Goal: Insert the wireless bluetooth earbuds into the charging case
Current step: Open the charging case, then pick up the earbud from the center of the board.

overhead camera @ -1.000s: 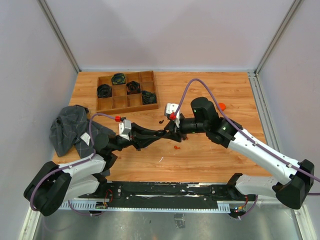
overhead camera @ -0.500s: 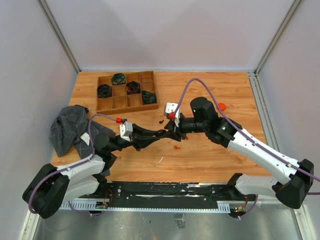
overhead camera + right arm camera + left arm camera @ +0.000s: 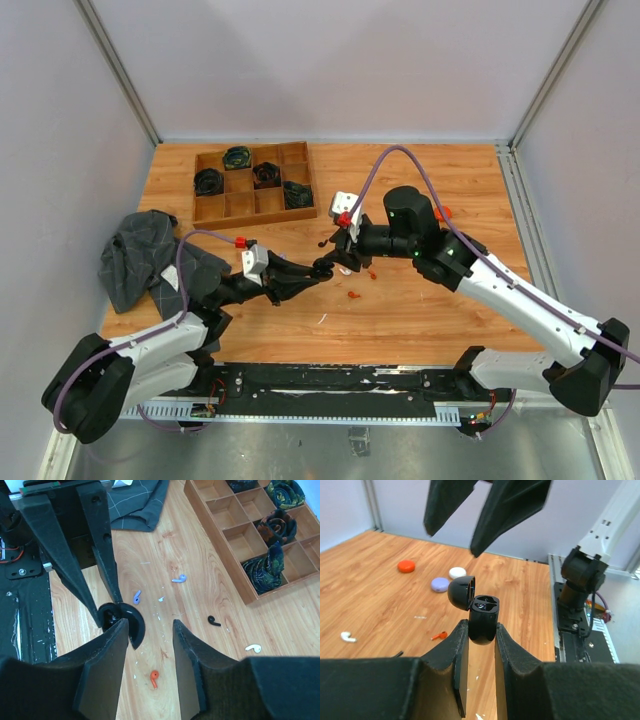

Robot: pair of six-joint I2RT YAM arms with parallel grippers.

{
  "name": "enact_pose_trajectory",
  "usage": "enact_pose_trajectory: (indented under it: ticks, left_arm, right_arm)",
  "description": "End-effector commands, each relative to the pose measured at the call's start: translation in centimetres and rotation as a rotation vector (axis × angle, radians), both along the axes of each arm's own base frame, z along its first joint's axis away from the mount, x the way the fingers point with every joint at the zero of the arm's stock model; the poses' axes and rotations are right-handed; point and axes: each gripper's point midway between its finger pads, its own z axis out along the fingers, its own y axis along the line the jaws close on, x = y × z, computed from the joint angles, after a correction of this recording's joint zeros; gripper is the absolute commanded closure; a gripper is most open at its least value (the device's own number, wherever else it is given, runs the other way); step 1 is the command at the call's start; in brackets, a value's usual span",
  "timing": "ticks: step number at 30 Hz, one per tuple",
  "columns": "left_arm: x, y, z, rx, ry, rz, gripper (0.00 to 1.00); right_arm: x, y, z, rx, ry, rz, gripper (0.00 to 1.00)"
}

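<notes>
We show the table (image 3: 470, 180) with a compartment tray (image 3: 252, 216) near its far-left corner. Over the table's middle, the left gripper (image 3: 481, 630) is clamped on the charging case (image 3: 483, 616) (black, upright, lid hinged open). The right gripper (image 3: 150, 625) hangs just above it, fingers spread and empty. We find the orange-red earbud (image 3: 154, 676) and a lavender earbud (image 3: 136, 597) lying loose on the table near its middle, outside the case.

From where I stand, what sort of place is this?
Probably a robot test cell: a left arm and a right arm mounted at a wooden table edge, plain panels walling it in, and practice items such as a charging case and a compartment tray.
</notes>
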Motion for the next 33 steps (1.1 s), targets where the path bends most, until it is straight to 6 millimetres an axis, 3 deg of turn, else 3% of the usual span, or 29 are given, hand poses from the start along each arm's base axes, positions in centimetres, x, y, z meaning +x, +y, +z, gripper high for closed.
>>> enact_pose_trajectory:
  ticks: [1,6,12,21,28,33]
  left_arm:
    - [2.9,0.7,-1.5,0.028,0.104,0.139,1.0]
    - [5.5,2.3,-2.4,0.014,0.2,0.248,1.0]
    - [7.6,4.7,-3.9,0.021,0.25,0.38,1.0]
    - [7.9,6.4,-4.8,0.027,0.242,0.464,1.0]
    - [7.6,6.7,-4.7,0.021,0.217,0.474,1.0]
    - [7.5,6.8,-4.6,0.02,0.21,0.477,1.0]
  right_arm:
    - [1.3,-0.5,0.8,0.006,0.005,-0.068,0.57]
    - [4.0,-1.7,-2.1,-0.067,0.083,-0.175,0.57]
    - [7.0,-2.7,-7.2,-0.196,0.171,-0.262,0.58]
    - [10.2,-3.4,-14.4,-0.428,0.298,-0.312,0.63]
    - [12.1,-4.1,-18.6,-0.584,0.383,-0.349,0.66]
    - [12.8,-4.2,-20.3,-0.661,0.407,-0.352,0.68]
